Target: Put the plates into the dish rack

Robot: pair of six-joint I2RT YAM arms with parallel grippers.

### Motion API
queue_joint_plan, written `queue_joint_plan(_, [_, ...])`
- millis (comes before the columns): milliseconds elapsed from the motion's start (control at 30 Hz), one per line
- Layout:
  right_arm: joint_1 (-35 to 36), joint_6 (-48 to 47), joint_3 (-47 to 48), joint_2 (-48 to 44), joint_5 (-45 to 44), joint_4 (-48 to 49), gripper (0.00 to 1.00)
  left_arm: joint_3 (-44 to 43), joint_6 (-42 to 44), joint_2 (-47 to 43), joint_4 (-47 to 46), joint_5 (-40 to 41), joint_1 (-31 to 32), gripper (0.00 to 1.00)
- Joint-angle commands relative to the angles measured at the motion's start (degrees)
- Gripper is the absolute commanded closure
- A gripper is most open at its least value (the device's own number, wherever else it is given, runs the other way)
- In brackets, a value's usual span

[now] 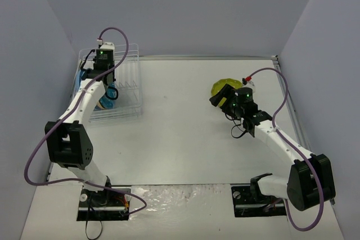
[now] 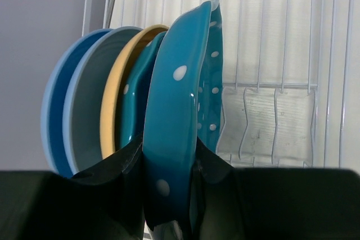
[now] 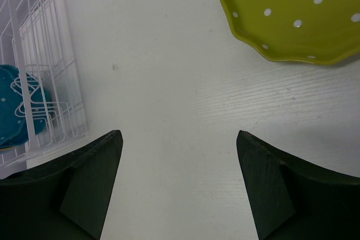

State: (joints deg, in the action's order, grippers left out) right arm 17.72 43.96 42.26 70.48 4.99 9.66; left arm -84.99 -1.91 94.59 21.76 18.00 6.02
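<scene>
Left gripper [image 2: 169, 164] clamps teal plate [image 2: 175, 99] upright in rack [image 2: 281, 37], table's [image 1: 185, 139] far-left corner, beside four other plates [image 2: 84, 111]. Right gripper [image 3: 179, 155] wide, empty, near lime plate [image 3: 292, 15] lying flat toward the right edge.

**Dish rack** [image 1: 130, 82]: white wire, with raised sides and upright slots, standing at the far left of the table [image 1: 185, 133].

**Plates in the rack:** five stood on edge, close together in one row. From the left in the left wrist view:
- first light blue plate [image 2: 54, 116]
- second light blue plate [image 2: 84, 111]
- orange-yellow plate [image 2: 111, 111]
- first teal plate [image 2: 135, 99], white-dotted
- second teal plate [image 2: 171, 105], white-dotted with a scalloped rim, upright, its edge pinched in the left gripper [image 2: 169, 164]

**Lime green plate** [image 3: 292, 9]: white-dotted with a wavy rim. It lay flat and face up at the table's far right, well apart from the rack.
</scene>
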Motion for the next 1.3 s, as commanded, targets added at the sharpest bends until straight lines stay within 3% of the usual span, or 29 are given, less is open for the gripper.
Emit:
queue_joint_plan(0, [0.3, 0.2, 0.4, -0.5, 0.5, 3.3, 0.21, -2.5, 0.7, -0.9, -8.9, 2.4, -0.2, 1.00])
queue_joint_plan(500, [0.3, 0.2, -0.1, -0.6, 0.5, 3.4, 0.21, -2.8, -2.2, 3.8, -6.0, 2.9, -0.1, 1.00])
queue_joint_plan(633, [0.3, 0.2, -0.3, -0.6, 0.6, 3.4, 0.21, -3.9, -2.5, 3.8, -5.0, 4.0, -0.1, 0.76])
queue_joint_plan(733, [0.4, 0.3, -0.3, -0.6, 0.6, 3.5, 0.21, -4.0, -2.7, 3.4, -4.8, 4.5, -0.1, 0.51])
queue_joint_plan(833, [0.3, 0.4, -0.4, -0.7, 0.7, 3.6, 0.21, -4.7, -2.7, 2.9, -4.2, 4.4, -0.1, 0.41])
queue_joint_plan(1267, [0.2, 0.4, -0.7, -1.6, -0.5, 3.1, 0.21, -13.0, -2.9, -2.1, 3.9, 2.8, 0.3, 0.32])
